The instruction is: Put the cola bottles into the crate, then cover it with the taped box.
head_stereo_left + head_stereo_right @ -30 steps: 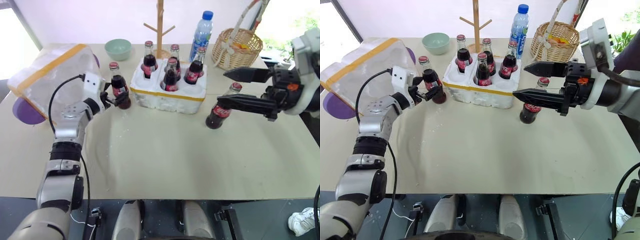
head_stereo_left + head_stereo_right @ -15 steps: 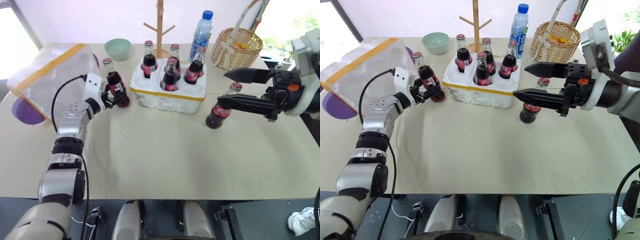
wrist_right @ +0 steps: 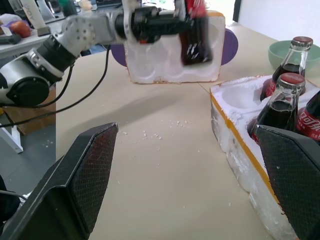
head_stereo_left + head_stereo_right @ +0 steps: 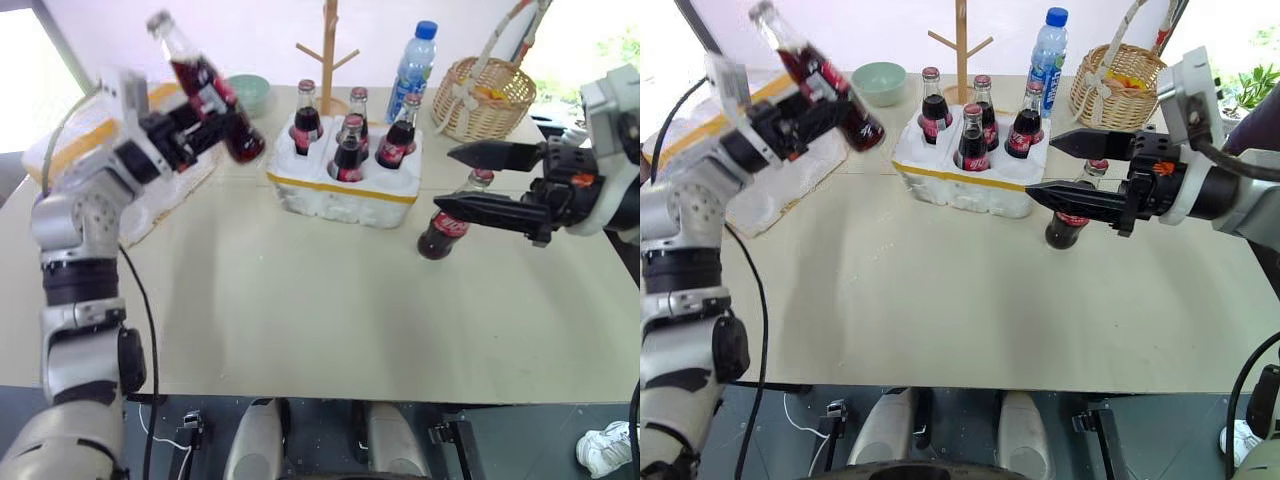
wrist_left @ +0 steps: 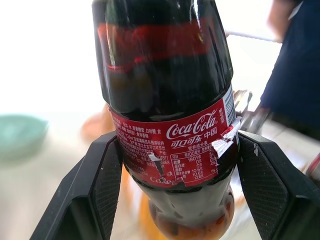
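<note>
My left gripper (image 4: 207, 128) is shut on a cola bottle (image 4: 200, 80) and holds it tilted in the air, left of the crate. In the left wrist view both black fingers (image 5: 100, 190) press the bottle's red label (image 5: 172, 142). The white crate (image 4: 345, 192) with its yellow band holds several cola bottles (image 4: 350, 150), and a near well (image 3: 244, 97) stands empty. Another cola bottle (image 4: 452, 220) stands on the table right of the crate, just behind my open right gripper (image 4: 445, 180). The taped box (image 4: 790, 175) lies at the far left, partly hidden by my left arm.
Behind the crate stand a green bowl (image 4: 252, 90), a wooden branch rack (image 4: 328, 50), a blue-capped water bottle (image 4: 415, 60) and a wicker basket (image 4: 490, 95). A purple object (image 3: 228, 45) sits beside the box. A person in dark blue clothing (image 5: 300, 65) is at the far side.
My left gripper closed on the bottle beside the crate and lifted it up off the table, tilting it. The right arm stayed still.
</note>
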Tool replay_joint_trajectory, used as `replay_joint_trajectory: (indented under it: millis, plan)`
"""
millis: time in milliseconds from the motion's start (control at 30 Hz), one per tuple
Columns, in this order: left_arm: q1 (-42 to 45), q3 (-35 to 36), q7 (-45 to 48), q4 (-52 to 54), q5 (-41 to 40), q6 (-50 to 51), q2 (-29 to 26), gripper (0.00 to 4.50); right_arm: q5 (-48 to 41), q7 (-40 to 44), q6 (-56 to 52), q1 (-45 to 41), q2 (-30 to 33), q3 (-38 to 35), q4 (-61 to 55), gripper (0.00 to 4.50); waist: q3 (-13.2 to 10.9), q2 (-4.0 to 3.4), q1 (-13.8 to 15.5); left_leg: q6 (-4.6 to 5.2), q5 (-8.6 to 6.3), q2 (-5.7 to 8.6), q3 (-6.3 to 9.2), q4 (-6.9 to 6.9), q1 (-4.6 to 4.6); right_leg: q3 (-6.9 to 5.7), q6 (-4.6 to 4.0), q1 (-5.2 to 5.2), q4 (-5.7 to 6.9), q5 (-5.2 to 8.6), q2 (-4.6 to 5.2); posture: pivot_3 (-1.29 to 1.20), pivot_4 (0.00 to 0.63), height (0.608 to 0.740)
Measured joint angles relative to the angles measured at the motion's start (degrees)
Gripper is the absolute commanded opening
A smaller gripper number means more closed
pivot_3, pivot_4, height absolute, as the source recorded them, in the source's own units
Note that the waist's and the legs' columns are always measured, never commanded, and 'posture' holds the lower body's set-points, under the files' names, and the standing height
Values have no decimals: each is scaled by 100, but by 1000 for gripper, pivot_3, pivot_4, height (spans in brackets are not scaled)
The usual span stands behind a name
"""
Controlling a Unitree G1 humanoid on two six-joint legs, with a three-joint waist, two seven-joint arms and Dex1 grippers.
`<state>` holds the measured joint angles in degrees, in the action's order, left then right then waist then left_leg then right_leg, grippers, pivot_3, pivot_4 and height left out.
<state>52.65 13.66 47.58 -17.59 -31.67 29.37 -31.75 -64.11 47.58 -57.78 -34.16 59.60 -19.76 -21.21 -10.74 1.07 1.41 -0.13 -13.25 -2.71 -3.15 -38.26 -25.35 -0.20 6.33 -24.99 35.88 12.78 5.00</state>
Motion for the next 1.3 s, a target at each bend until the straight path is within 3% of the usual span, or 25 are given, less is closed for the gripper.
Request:
replay_joint_trajectory:
  millis: [233, 500, 700, 1067, 1133, 1200, 1300]
  plan:
    - [705, -925, 220, -2003, 1089, -1281, 732, 2744, -49, -221, 18, 171, -34, -99, -106, 4500, -2, 3, -55, 1, 0, 0, 0, 3, -4, 0, 1, -7, 1, -1, -3, 0, 150, 740]
    - [1589, -1310, 165, -3779, 2096, -3090, 1027, 2744, -250, -518, 17, 578, -46, -331, -309, 4500, -6, 11, -62, 1, 0, -2, 0, 3, -3, 0, 2, -8, 3, -1, -4, 0, 150, 740]
    - [1672, -1313, 42, -4501, 2418, -3282, 1071, 2744, -262, -599, 31, 663, -46, -371, -350, 4500, -8, 14, -65, 2, 0, -2, 0, 3, -13, 0, 2, -18, 4, -1, -4, 0, 150, 740]
    - [1506, -1409, -33, -4523, 2784, -3352, 1220, 2744, -97, -422, 191, 668, -42, -237, -324, 4500, -8, 14, -61, 2, 0, -2, 0, 4, -15, 0, 2, -23, 9, -1, -4, 0, 150, 740]
    - [1478, -1396, -158, -4524, 2837, -3360, 1265, 3786, 5, -393, 237, 664, -43, -99, -325, 4500, -8, 14, -58, 2, 0, -2, 0, 3, -15, 0, 2, -21, 9, -1, -4, 0, 150, 740]
    - [1478, -1373, -256, -4524, 2856, -3372, 1269, 4432, 34, -384, 272, 654, -45, -33, -326, 4500, -8, 14, -54, 2, 0, -1, 0, 2, -10, 0, 2, -17, 9, -1, -3, 0, 150, 740]
    - [1459, -1311, -285, -4515, 2852, -3352, 1271, 4432, 39, -369, 349, 609, -67, 10, -327, 4500, -7, 14, -56, 2, 0, -1, 0, 2, -6, 0, 2, -12, 9, -1, -3, 0, 150, 740]
